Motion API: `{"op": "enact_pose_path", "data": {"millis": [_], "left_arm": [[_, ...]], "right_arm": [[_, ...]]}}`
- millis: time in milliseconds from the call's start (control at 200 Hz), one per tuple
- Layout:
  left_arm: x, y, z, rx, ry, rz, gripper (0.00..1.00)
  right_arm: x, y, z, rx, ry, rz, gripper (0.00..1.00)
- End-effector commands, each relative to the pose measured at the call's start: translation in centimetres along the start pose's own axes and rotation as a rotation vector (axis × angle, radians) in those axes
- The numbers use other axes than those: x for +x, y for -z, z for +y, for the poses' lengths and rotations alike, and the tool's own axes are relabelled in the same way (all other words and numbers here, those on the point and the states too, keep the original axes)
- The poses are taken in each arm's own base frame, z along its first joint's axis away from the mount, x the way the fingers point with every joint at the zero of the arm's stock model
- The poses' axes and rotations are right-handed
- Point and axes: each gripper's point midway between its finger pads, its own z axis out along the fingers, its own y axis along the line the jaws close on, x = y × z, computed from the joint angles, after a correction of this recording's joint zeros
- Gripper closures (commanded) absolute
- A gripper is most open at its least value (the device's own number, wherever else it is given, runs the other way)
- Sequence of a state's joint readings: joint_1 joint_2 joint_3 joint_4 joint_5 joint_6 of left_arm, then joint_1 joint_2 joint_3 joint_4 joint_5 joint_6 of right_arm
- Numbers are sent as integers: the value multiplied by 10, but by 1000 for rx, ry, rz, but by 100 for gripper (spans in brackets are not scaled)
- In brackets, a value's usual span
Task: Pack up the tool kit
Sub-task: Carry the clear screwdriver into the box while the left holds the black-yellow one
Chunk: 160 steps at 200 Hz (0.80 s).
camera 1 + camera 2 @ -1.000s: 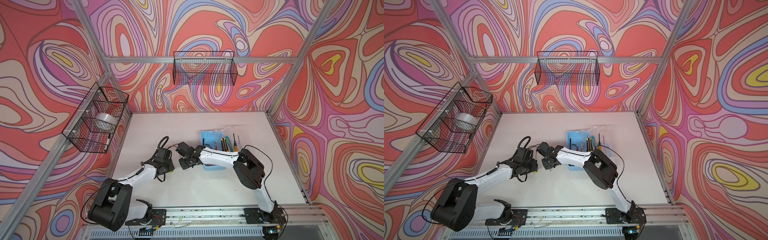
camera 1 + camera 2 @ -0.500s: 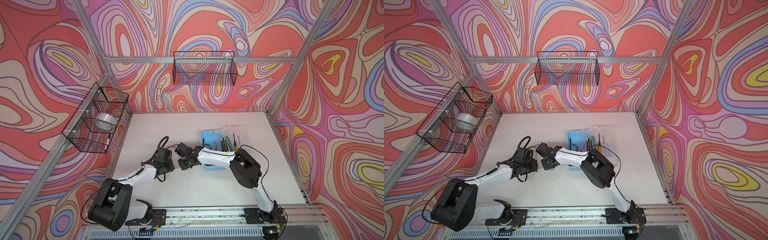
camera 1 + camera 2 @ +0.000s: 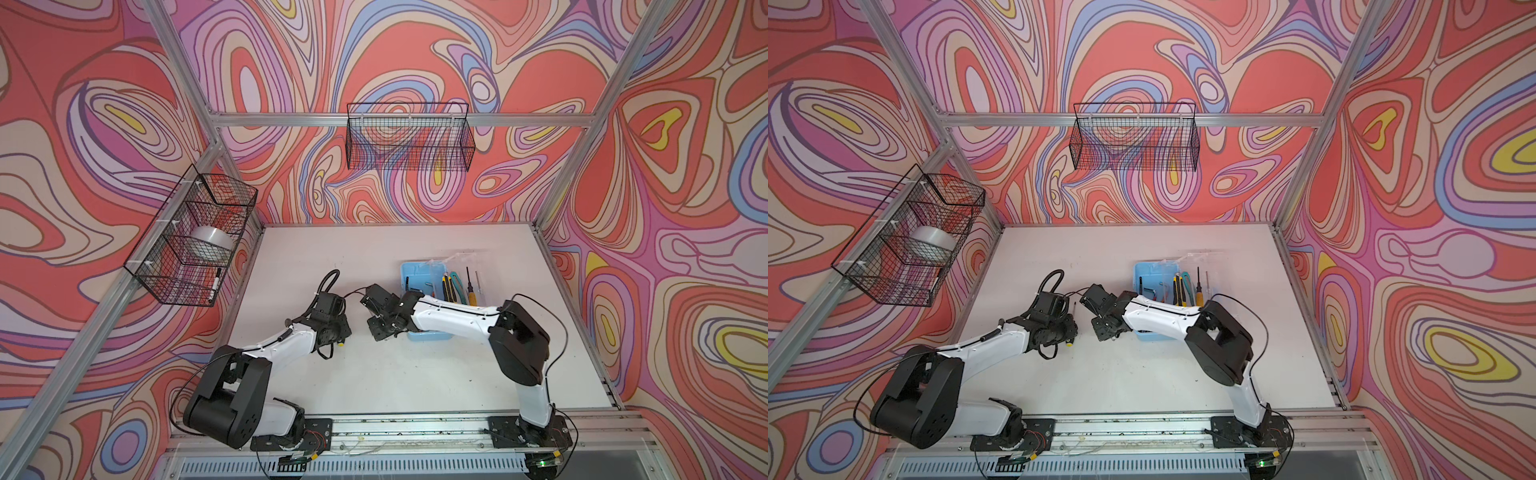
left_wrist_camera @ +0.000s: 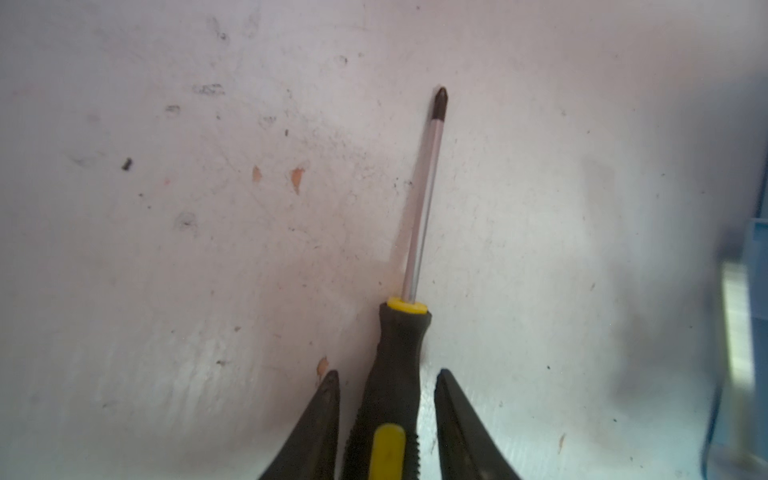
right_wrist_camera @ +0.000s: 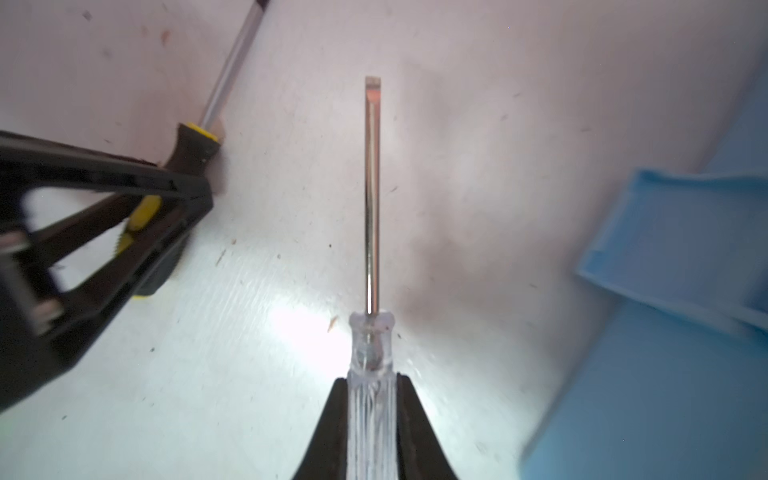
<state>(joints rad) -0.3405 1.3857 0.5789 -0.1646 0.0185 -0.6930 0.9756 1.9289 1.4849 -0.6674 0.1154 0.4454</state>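
Right fingers [image 5: 332,432] clamped clear-handled screwdriver [image 5: 371,270], just beside light-blue box [image 5: 685,249] | left fingers [image 4: 324,419] stood apart, straddling black-yellow screwdriver [image 4: 401,340], farther from box

From my station I count at least three screwdrivers: a black-and-yellow screwdriver [image 4: 395,374] on the left, a clear-handled screwdriver [image 5: 371,374] beside it, and an orange-handled screwdriver [image 3: 471,293] right of the single blue box [image 3: 415,269]. I make out three knives, two black-and-yellow knives [image 3: 445,287] and a teal knife [image 3: 456,282]. There are two wire baskets, the left basket [image 3: 191,237] and the far basket [image 3: 409,137], plus one tape roll [image 3: 210,243] and one marker [image 3: 215,284].
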Motion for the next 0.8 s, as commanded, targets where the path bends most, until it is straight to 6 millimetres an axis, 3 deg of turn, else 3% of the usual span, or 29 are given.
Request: {"op": "enact_pose_path", "data": {"millis": [0, 115, 180, 310, 401, 541, 796], "left_arm": [[0, -3, -3, 1, 13, 19, 68], [2, -7, -7, 13, 20, 35, 81], [2, -10, -9, 21, 24, 46, 83], [3, -13, -11, 29, 30, 56, 84], [3, -13, -13, 35, 30, 58, 83], [2, -10, -15, 39, 27, 52, 84], [1, -7, -13, 28, 11, 48, 89]], "right_arm": [[-27, 79, -33, 80, -38, -162, 100], [-26, 127, -95, 189, -125, -221, 100], [-20, 145, -139, 243, -193, -233, 100], [-2, 158, -212, 335, -296, -228, 100], [13, 153, -245, 388, -341, -196, 100], [31, 147, -280, 466, -398, -169, 100], [46, 150, -304, 593, -416, -139, 100]]}}
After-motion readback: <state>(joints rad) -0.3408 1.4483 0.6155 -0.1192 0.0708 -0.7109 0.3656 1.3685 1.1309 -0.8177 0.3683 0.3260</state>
